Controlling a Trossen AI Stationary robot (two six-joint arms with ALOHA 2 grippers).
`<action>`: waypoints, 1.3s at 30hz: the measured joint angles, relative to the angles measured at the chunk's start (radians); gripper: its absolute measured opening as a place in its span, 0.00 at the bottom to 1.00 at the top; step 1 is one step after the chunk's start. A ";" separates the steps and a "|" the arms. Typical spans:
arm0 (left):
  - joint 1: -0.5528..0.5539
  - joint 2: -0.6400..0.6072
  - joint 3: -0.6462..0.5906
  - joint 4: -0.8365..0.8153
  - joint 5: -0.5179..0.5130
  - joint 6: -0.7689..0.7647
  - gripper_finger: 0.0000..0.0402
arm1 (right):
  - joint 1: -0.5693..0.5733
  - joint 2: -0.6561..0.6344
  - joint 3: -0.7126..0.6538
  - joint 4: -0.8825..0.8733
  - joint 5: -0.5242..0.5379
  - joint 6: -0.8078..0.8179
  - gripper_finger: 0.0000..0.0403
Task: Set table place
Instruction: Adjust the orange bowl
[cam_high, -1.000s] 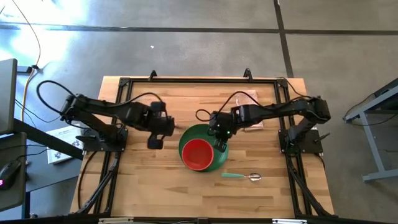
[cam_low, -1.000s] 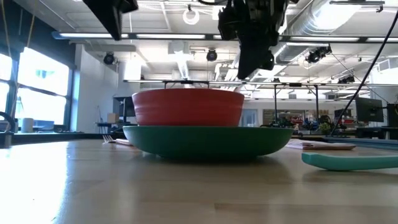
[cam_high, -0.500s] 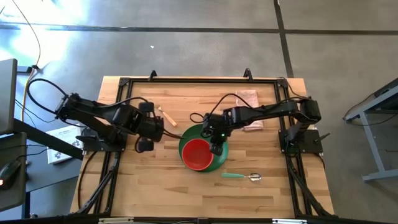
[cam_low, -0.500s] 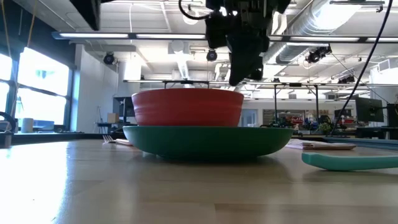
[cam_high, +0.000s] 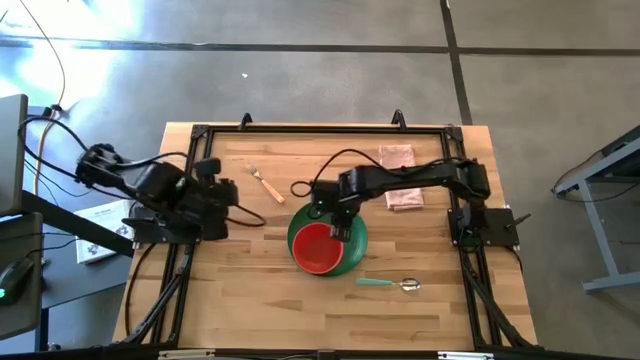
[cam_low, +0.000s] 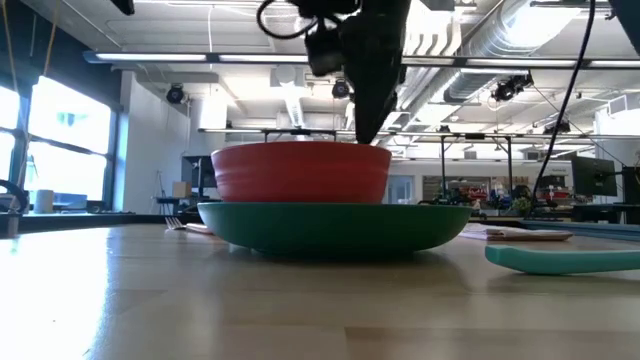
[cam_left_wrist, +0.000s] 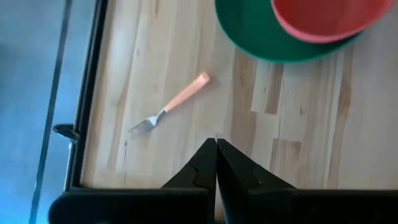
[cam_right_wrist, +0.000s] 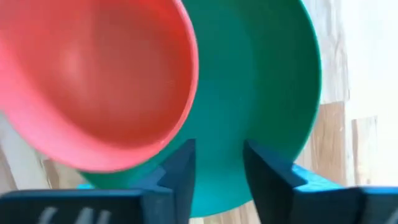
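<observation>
Place setting in progress on the table (cam_high: 230, 300); a red bowl (cam_high: 318, 247) sits inside a green plate (cam_high: 352, 252) near the middle of the board, a fork (cam_high: 266, 184) lies apart toward the far left, a teal-handled spoon (cam_high: 388, 284) lies near the plate on its near right side, and a folded napkin rests by the far right corner.

Your right gripper (cam_right_wrist: 216, 169) hangs over the far rim of the plate, just beside the bowl, its fingers apart and holding nothing; the wrist view shows the plate's green surface in the gap between them. Your left gripper (cam_left_wrist: 216, 163) is drawn back over the left side of the table, its fingers pressed together and empty, with the fork ahead of it.

Hazards from here: if you lower the right gripper without clearing the bowl, a finger may catch its wall and tip it or drag it off centre; if you close on the rim at a shallow angle, the plate may skid and carry the bowl toward the spoon; if you bring the left gripper in for the fork, mind the right arm's reach across the middle.
</observation>
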 joint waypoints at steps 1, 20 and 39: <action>-0.010 -0.013 0.000 0.002 -0.010 -0.005 0.00 | -0.002 0.011 0.000 0.002 -0.003 0.017 0.34; -0.029 -0.083 0.000 0.001 -0.106 0.009 0.00 | 0.006 0.093 0.000 0.131 -0.037 0.116 0.50; -0.029 -0.083 0.000 0.001 -0.123 0.019 0.00 | -0.013 0.134 0.000 0.057 -0.065 0.113 0.03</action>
